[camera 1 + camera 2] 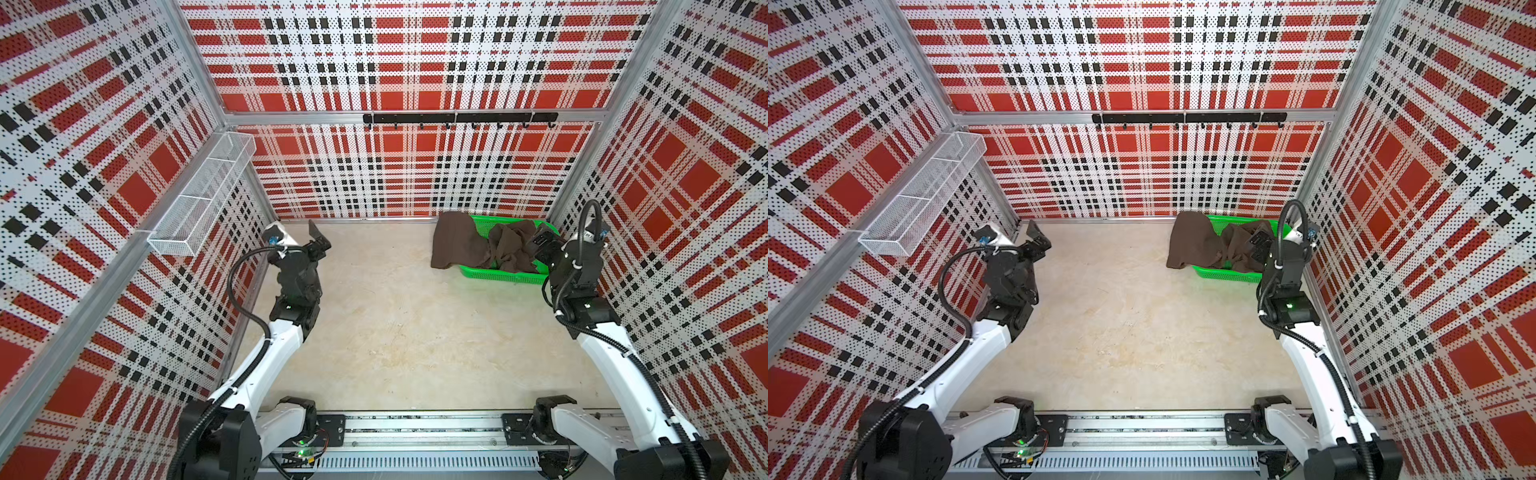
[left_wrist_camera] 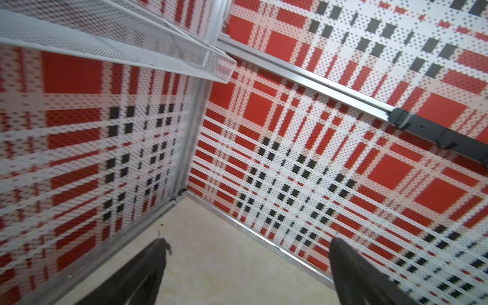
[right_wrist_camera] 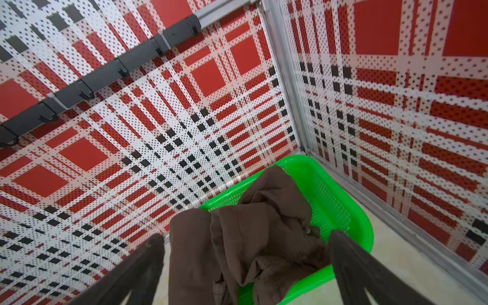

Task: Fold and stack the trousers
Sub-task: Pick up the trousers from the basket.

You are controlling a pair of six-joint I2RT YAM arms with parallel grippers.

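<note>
While right end effector [image 3: 247, 236] is spread open | dark brown cloth trousers [image 1: 457, 243] are found just ahead | left end effector [image 2: 248, 241]: open, distant

Partly behind right tool [image 1: 541, 245]: trousers [image 1: 459, 243]

No text, label, brand name, number or sign can be read in any view.

- White camera housing on the right arm's wrist [image 1: 1295, 235]: a small dark marking shows in a top view, too small to make out.
- Red, white and black plaid perforated wall panels [image 1: 415, 62]: printed pattern only, no lettering.
</note>
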